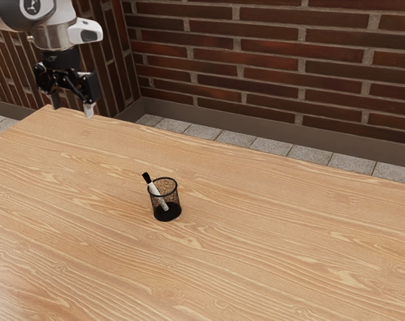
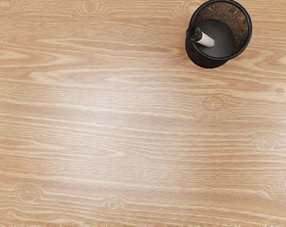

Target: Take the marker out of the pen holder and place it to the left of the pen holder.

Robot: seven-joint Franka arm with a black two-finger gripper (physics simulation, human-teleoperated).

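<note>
Gripper [image 1: 72, 110] up at ext. view's left, by far corner of wood table [image 1: 269, 234], fingers wide apart, nothing btwn; well clear of pen holder [image 1: 175, 200]. Holder = blk mesh cup, upright on table. Marker [image 1: 154, 189] (white w/ blk cap) inside holder, tilted, capped end up, sticking out past rim on ext. view's left side; lower end down at holder's base. Brick wall [image 1: 269, 53] + grey floor tiles [image 1: 269, 146] beyond table's far edge.

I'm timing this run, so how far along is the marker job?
Nothing looks done: the marker leans inside the pen holder. The open gripper hangs empty, away from both. Left: grasp the marker, lift it out, place it left of the holder.
</note>
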